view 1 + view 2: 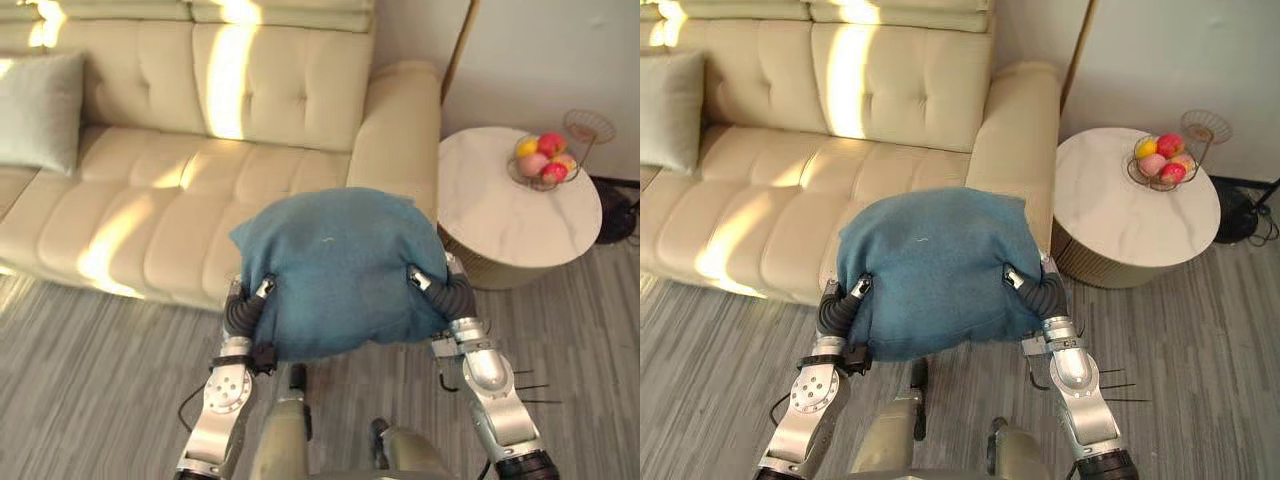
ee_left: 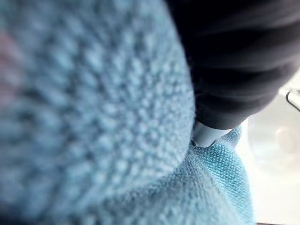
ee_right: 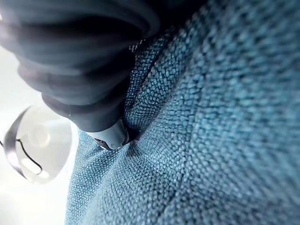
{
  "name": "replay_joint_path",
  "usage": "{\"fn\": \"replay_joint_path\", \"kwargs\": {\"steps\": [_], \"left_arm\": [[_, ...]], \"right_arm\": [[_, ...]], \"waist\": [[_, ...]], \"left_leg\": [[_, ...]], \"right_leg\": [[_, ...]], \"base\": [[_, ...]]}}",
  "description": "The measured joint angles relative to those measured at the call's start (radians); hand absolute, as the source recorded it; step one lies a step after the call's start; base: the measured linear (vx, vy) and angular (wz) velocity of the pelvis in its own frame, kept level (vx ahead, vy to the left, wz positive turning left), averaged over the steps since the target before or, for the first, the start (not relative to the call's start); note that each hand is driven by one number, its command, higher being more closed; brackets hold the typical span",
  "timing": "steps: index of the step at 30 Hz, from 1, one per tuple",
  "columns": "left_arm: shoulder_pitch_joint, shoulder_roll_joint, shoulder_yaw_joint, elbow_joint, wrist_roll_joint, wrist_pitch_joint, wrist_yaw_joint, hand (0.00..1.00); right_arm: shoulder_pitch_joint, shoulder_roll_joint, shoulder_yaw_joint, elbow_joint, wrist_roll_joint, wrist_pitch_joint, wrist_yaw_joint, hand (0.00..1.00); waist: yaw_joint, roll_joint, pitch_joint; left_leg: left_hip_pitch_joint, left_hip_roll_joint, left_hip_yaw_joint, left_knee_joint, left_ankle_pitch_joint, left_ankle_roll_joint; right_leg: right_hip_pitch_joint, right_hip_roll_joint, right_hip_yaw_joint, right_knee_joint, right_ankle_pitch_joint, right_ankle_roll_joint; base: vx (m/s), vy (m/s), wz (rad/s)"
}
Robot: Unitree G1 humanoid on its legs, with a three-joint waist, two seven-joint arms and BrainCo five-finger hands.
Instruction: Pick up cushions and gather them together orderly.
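Left hand [image 1: 243, 312] and right hand [image 1: 452, 296] sit on opposite sides of the blue cushion [image 1: 340, 265]. You hold it up between them, before the right end of the cream sofa [image 1: 180, 190]. Fingers are buried in fabric, gripping it. Grey cushion [image 1: 40, 110] leans on the sofa, further left. Fruit bowl [image 1: 545, 160] stands on the round side table [image 1: 500, 220], right of the sofa.
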Motion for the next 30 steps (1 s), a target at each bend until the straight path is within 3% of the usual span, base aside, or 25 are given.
{"fn": "replay_joint_path", "kwargs": {"steps": [3, 5, 6, 8, 9, 14, 16, 18, 19, 20, 21, 23, 26, 28, 29, 30], "left_arm": [[-0.021, -0.011, -0.033, 0.001, -0.001, 0.000, -0.016, 1.00], [-0.034, -0.016, -0.035, 0.003, -0.001, 0.000, -0.028, 1.00], [-0.052, -0.013, -0.035, 0.016, -0.001, -0.001, -0.034, 1.00], [-0.069, -0.002, -0.035, 0.054, -0.003, 0.001, -0.035, 1.00], [-0.065, 0.006, -0.035, 0.065, -0.007, 0.002, -0.035, 1.00], [-0.063, 0.017, -0.034, 0.066, -0.016, 0.003, -0.042, 1.00], [-0.058, 0.029, -0.033, 0.066, -0.016, 0.003, -0.054, 1.00], [-0.045, 0.033, -0.034, 0.066, -0.015, 0.004, -0.059, 1.00], [-0.038, 0.032, -0.034, 0.065, -0.015, 0.005, -0.065, 1.00], [-0.032, 0.032, -0.033, 0.065, -0.014, 0.010, -0.074, 1.00], [-0.023, 0.036, -0.034, 0.066, -0.013, 0.016, -0.076, 1.00], [-0.021, 0.045, -0.033, 0.066, -0.013, 0.020, -0.076, 1.00], [-0.024, 0.052, -0.033, 0.072, -0.013, 0.023, -0.077, 1.00], [-0.027, 0.051, -0.033, 0.077, -0.013, 0.023, -0.077, 1.00], [-0.027, 0.052, -0.033, 0.078, -0.012, 0.023, -0.077, 1.00], [-0.025, 0.050, -0.035, 0.084, -0.009, 0.023, -0.080, 1.00]], "right_arm": [[0.005, 0.000, -0.047, 0.001, -0.001, 0.000, -0.001, 1.00], [0.006, 0.002, -0.060, 0.001, -0.001, 0.000, -0.001, 1.00], [0.005, 0.008, -0.066, 0.001, -0.001, 0.000, -0.002, 1.00], [0.008, 0.027, -0.070, 0.002, -0.002, 0.006, -0.002, 1.00], [0.008, 0.036, -0.069, 0.002, -0.003, 0.007, 0.000, 1.00], [0.007, 0.045, -0.069, 0.002, -0.003, 0.013, 0.004, 1.00], [0.007, 0.045, -0.069, 0.002, -0.006, 0.013, 0.007, 1.00], [0.019, 0.047, -0.069, 0.002, -0.027, 0.013, 0.008, 1.00], [0.027, 0.048, -0.069, 0.002, -0.031, 0.013, 0.009, 1.00], [0.034, 0.055, -0.071, 0.017, -0.037, 0.013, 0.009, 1.00], [0.043, 0.064, -0.072, 0.045, -0.037, 0.014, 0.010, 1.00], [0.057, 0.085, -0.071, 0.063, -0.037, 0.014, 0.014, 1.00], [0.064, 0.089, -0.079, 0.065, -0.035, 0.014, 0.031, 1.00], [0.065, 0.088, -0.080, 0.067, -0.026, 0.014, 0.037, 1.00], [0.065, 0.088, -0.080, 0.066, -0.025, 0.014, 0.038, 1.00], [0.076, 0.088, -0.082, 0.064, -0.024, 0.014, 0.038, 1.00]], "waist": [[-0.032, 0.010, -0.006], [-0.041, 0.020, -0.013], [-0.041, 0.017, -0.011], [-0.040, 0.003, -0.009], [-0.029, 0.001, -0.011], [-0.009, -0.002, -0.013], [-0.012, -0.011, -0.018], [-0.033, -0.023, -0.025], [-0.045, -0.027, -0.027], [-0.050, -0.030, -0.026], [-0.055, -0.030, -0.027], [-0.054, -0.031, -0.026], [-0.079, -0.032, -0.024], [-0.082, -0.032, -0.024], [-0.081, -0.041, -0.027], [-0.087, -0.062, -0.039]], "left_leg": [[0.024, 0.006, 0.099, 0.218, -0.069, 0.063], [0.103, -0.005, 0.084, 0.160, -0.119, 0.015], [0.123, -0.025, 0.071, 0.082, -0.141, 0.010], [0.116, -0.034, 0.072, 0.090, -0.133, 0.025], [0.103, -0.034, 0.076, 0.123, -0.148, 0.046], [0.069, -0.053, 0.085, 0.194, -0.223, 0.071], [0.069, -0.087, 0.088, 0.213, -0.258, 0.085], [0.079, -0.134, 0.070, 0.226, -0.293, 0.105], [0.085, -0.158, 0.049, 0.231, -0.307, 0.123], [0.106, -0.179, 0.028, 0.230, -0.321, 0.146], [0.136, -0.179, 0.014, 0.232, -0.334, 0.163], [0.171, -0.180, -0.013, 0.235, -0.355, 0.165], [0.240, -0.199, -0.068, 0.226, -0.383, 0.147], [0.307, -0.200, -0.077, 0.193, -0.391, 0.125], [0.359, -0.208, -0.083, 0.168, -0.406, 0.096], [0.410, -0.229, -0.092, 0.150, -0.421, 0.070]], "right_leg": [[-0.002, -0.040, -0.063, -0.073, 0.051, 0.003], [-0.011, -0.039, -0.074, -0.105, 0.070, 0.025], [-0.023, -0.044, -0.080, -0.113, 0.078, 0.035], [-0.022, -0.051, -0.074, -0.128, 0.096, 0.055], [-0.021, -0.055, -0.070, -0.133, 0.105, 0.068], [-0.028, -0.085, -0.056, -0.129, 0.112, 0.105], [-0.052, -0.126, -0.046, -0.065, 0.068, 0.130], [-0.059, -0.171, -0.049, 0.022, 0.017, 0.135], [-0.079, -0.191, -0.038, 0.099, 0.010, 0.126], [-0.154, -0.210, 0.015, 0.277, 0.036, 0.095], [-0.207, -0.202, 0.045, 0.369, -0.005, 0.084], [-0.253, -0.168, 0.047, 0.379, -0.025, 0.093], [-0.322, -0.121, 0.035, 0.249, -0.016, 0.098], [-0.331, -0.090, -0.024, 0.046, 0.082, 0.094], [-0.320, -0.071, -0.057, -0.086, 0.183, 0.065], [-0.298, -0.075, -0.084, -0.116, 0.273, 0.020]], "base": [[-0.23, 0.045, 0.84], [-0.14, 0.129, 0.55], [-0.11, 0.131, 0.44], [-0.06, 0.137, 0.28], [-0.02, 0.156, 0.07], [0.03, 0.193, -0.05], [0.09, 0.180, 0.07], [0.15, 0.154, 0.37], [0.21, 0.165, 0.48], [0.26, 0.135, 0.47], [0.34, 0.117, 0.35], [0.36, 0.028, 0.44], [0.38, -0.028, 0.62], [0.45, -0.054, 0.43], [0.51, -0.099, 0.40], [0.51, -0.099, 0.47]]}}
